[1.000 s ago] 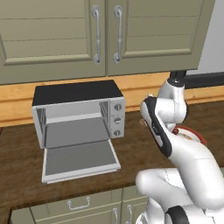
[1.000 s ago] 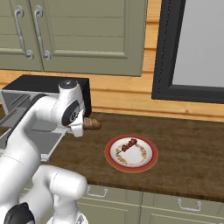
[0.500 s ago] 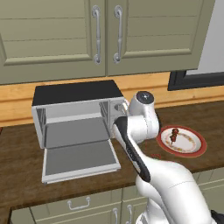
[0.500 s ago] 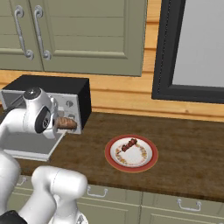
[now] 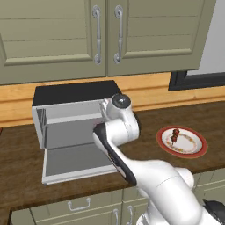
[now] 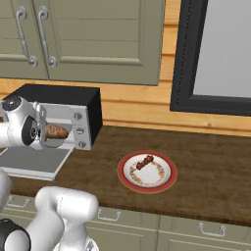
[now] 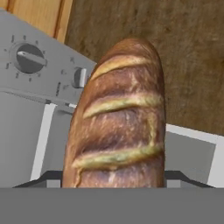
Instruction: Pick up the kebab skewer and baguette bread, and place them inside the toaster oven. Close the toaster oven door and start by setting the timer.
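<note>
My gripper (image 6: 44, 132) is shut on the baguette bread (image 6: 56, 131), a brown loaf with pale score marks, and holds it in front of the toaster oven's (image 6: 63, 98) knob panel. The hand view looks along the baguette bread (image 7: 120, 122), which covers the fingertips and hangs above the toaster oven door (image 7: 192, 153). That toaster oven door (image 5: 79, 160) lies dropped open and flat, with the oven cavity (image 5: 70, 132) empty behind it. The kebab skewer (image 5: 175, 135) (image 6: 144, 162) lies on a red-rimmed plate (image 5: 195, 147) to the right.
Round knobs (image 7: 28, 59) sit on the oven's side panel close to the loaf. Wall cabinets (image 5: 105, 35) hang above the oven. A dark-framed window (image 6: 215, 54) is at the right. Bare wooden counter (image 6: 211, 162) stretches beyond the plate (image 6: 147, 184).
The arm has swung left from near the plate to the front of the toaster oven, carrying the baguette bread. The skewer and plate have stayed put.
</note>
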